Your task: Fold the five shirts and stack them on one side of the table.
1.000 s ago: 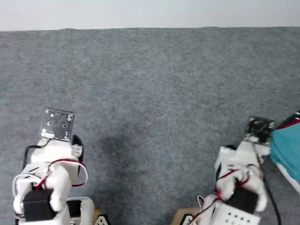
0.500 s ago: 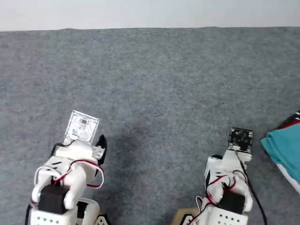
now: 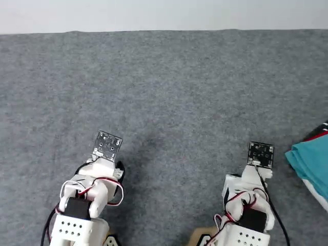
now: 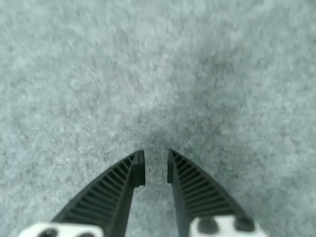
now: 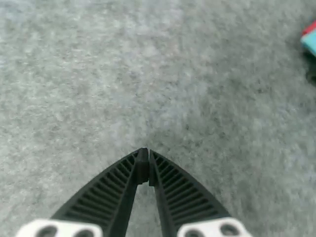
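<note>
You had a teal shirt (image 3: 310, 165) lying at the right edge of the worktop (image 3: 179, 87), cut off by the frame there. A strip of red and dark cloth (image 3: 319, 134) showed just behind it, touching it. How many shirts lay in that spot you could not tell. A corner of the same red and teal also showed at the edge of the right wrist view.

Your right arm (image 3: 248, 200) sat nearest the shirt, rising from the near edge of the worktop, beside the shirt but apart from it. Your right gripper (image 5: 148, 168) pointed down at the grey, felt-like surface. Its two black ribbed fingers met tip to tip, with nothing between them.

Your left arm (image 3: 89, 197) stood at the near edge on the other side, well apart from the shirt. Your left gripper (image 4: 155, 170) also pointed down at the grey surface. Its fingers were parted by a narrow gap and held nothing.

Beyond the far edge of the worktop ran a pale wall (image 3: 154, 15).
</note>
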Available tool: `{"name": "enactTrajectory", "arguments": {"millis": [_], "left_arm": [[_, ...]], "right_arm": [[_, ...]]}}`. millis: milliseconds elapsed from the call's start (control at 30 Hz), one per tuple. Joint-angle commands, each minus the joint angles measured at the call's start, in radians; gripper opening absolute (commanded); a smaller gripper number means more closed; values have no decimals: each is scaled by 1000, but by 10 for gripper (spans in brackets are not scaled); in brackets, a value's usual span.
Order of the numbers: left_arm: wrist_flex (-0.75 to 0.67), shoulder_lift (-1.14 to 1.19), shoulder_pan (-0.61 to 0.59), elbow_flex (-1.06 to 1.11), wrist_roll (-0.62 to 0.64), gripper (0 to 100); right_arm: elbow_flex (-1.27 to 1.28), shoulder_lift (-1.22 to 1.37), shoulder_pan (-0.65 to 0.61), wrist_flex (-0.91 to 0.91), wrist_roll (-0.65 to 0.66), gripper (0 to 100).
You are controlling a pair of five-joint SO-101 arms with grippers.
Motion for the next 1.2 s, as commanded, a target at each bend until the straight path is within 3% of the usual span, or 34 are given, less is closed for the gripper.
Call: {"name": "enactTrajectory", "arguments": {"millis": [0, 133, 1167], "left_arm": [[-25, -9, 3, 12, 2, 81], [-28, -9, 8, 35, 2, 2], [-23, -9, 5, 33, 8, 5]], "right_arm": [[17, -15, 22, 59, 5, 9], [17, -13, 22, 56, 5, 9], [17, -13, 22, 56, 5, 9]]}}
